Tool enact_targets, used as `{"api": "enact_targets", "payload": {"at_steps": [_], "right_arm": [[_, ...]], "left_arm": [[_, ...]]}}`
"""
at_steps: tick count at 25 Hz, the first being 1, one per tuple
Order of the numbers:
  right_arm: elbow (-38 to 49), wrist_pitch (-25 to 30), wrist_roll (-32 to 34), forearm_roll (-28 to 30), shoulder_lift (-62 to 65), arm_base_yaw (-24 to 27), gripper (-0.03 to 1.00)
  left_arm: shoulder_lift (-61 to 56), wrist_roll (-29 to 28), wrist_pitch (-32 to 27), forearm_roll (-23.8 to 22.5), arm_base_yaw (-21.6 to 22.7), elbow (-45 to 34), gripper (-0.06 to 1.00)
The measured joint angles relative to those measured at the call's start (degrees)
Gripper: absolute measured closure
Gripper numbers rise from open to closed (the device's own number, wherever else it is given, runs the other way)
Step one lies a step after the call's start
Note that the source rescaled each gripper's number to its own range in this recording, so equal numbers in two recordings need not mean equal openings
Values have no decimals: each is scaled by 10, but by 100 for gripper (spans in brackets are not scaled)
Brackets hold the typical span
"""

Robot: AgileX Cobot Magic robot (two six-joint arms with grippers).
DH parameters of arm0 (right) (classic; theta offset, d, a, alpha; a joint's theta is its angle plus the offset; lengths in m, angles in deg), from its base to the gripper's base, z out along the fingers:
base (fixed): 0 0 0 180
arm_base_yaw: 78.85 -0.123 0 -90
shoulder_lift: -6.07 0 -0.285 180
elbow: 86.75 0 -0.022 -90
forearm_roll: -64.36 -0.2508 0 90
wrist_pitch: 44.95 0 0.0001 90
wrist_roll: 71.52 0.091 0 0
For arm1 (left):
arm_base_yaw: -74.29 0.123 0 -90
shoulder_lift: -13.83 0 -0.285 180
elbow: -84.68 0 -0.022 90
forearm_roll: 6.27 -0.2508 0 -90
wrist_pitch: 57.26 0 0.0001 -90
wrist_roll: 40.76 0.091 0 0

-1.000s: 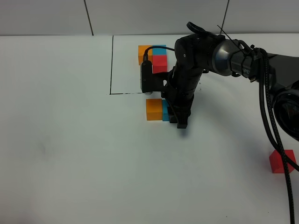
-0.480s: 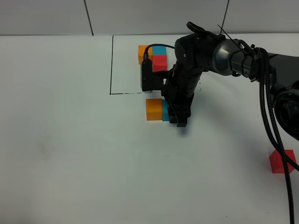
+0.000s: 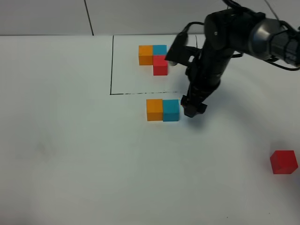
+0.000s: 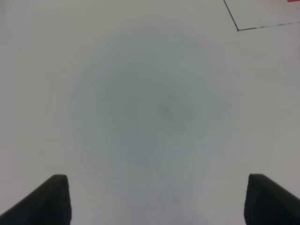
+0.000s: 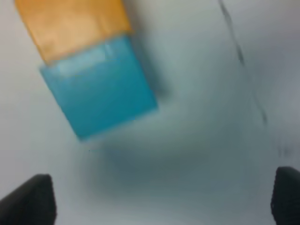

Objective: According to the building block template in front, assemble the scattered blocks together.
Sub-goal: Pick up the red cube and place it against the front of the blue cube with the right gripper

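Blocks lie in three spots on the white table (image 3: 70, 154). In the high view, an orange block (image 3: 154, 109) and a blue block (image 3: 171, 110) sit just below the centre, side by side with their faces touching, orange on the left. They are just under the bottom line of a thin black drawn frame (image 3: 112, 65), outside it. The frame's left line runs up toward the top of the picture. Its right side is hidden behind the arm.

Inside the frame, top centre, sits the template (image 3: 153, 57). It has orange and blue cubes in a row and a red cube under the blue one, forming an L. Bare table separates it from the frame's left and bottom lines.

A red block (image 3: 283, 161) sits alone at the lower right, close to the picture's right edge and well apart from the pair. A wide stretch of open table lies between them. The whole left half and the bottom of the picture are open table too.

The right claw (image 3: 193, 108) hangs just right of the blue block, near its right face but apart from it. In the right wrist view its two dark tips stand wide apart with only table between them, so it is open and holds nothing.

The left claw (image 4: 157, 199) is also wide open over bare table and grips nothing. One corner of the black line shows ahead of it.
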Motion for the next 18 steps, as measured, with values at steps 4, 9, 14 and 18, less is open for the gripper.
{"api": "enact_targets", "payload": {"at_steps": [4,9,14,18], "right_arm": [[141,-82,128,0,103,44,11],[311,-142,298,0,233,101,11],[415,-150,365,0,316,146,11],[461,-151,398,0,330,179,12]], "left_arm": [[0,0,0,0,0,0,23],[0,0,0,0,0,0,23],[0,0,0,0,0,0,23],[0,0,0,0,0,0,23]]}}
